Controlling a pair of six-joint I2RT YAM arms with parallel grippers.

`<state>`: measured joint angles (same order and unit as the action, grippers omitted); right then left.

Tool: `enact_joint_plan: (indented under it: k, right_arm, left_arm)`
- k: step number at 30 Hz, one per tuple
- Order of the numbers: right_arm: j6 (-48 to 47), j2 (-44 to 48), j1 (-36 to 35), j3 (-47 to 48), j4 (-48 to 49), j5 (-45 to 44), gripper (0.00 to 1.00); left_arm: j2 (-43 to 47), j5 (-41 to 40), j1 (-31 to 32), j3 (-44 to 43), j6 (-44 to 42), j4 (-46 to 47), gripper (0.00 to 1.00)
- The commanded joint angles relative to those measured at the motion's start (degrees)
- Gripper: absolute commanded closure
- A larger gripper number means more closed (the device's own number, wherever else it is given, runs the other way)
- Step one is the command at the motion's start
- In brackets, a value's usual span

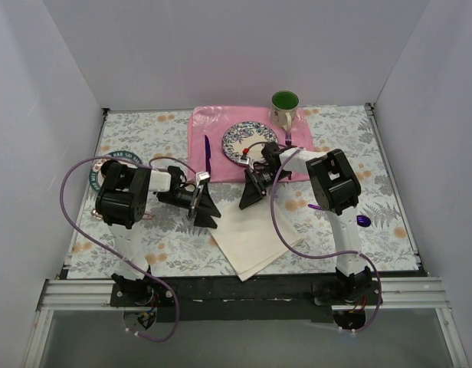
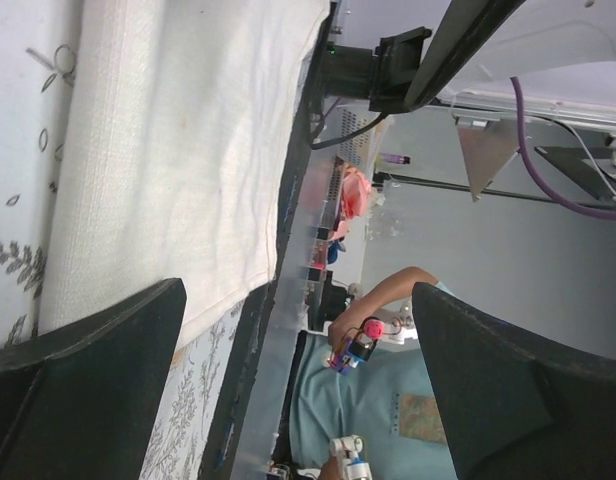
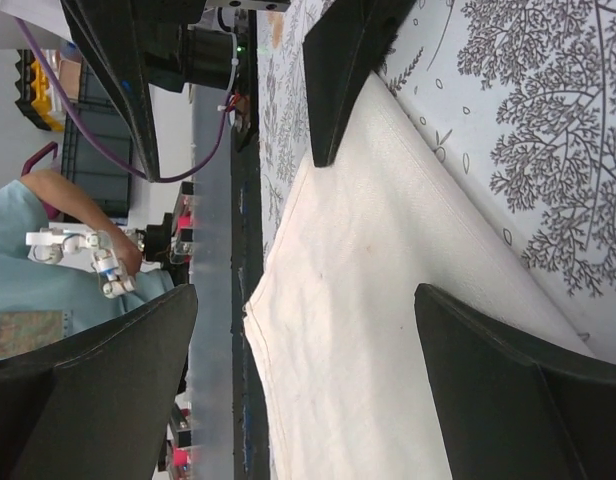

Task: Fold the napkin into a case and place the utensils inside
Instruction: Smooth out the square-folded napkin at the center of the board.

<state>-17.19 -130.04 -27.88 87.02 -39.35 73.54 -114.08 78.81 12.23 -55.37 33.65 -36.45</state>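
Cream-white napkin (image 1: 251, 236), flat, lying askew, corner at table (image 1: 358, 142) edge

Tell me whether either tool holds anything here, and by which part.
Nothing is held. The left tool and right tool both stand open by the cream-white cloth napkin.

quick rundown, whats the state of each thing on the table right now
left gripper: open, empty
right gripper: open, empty
napkin: lying flat, nothing inside
mug: upright
plate: on pink placemat
spoon: on the table, outside napkin
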Motion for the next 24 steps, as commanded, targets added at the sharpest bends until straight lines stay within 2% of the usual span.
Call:
enact_joint_plan:
  k: [1, 5, 9, 15, 18, 24]
  right_arm:
    - [-3.73, -1.09, 0.46, 1.39, -3.36, -2.52, 0.01]
    - [-2.59, -0.4, -0.68, 1.48, -2.22, -1.82, 0.01]
    - [-1.88, 0.05, -0.86, 1.39, -1.43, -2.34, 0.01]
    - [-1.62, -0.57, -0.86, 1.66, -1.34, -2.43, 0.01]
    - [-1.62, -0.83, -0.77, 1.66, -1.08, -2.78, 0.01]
    - [-2.93, -1.18, -0.69, 1.66, -2.13, -3.05, 0.01]
  left_arm:
    - [7.54, -5.33, -0.45, 1.41, 2.72, 1.28, 0.02]
    - [10.72, -5.68, 0.78, -0.7, 12.46, 8.4, 0.02]
    - [9.06, -5.76, 3.5, -2.02, 14.87, 12.27, 0.02]
    - [3.61, -7.7, 3.68, -1.75, 18.73, 18.42, 0.02]
    - [2.11, -7.7, 3.07, -1.67, 18.39, 17.47, 0.02]
    - [5.0, -10.95, 2.02, 0.79, 7.67, 6.5, 0.02]
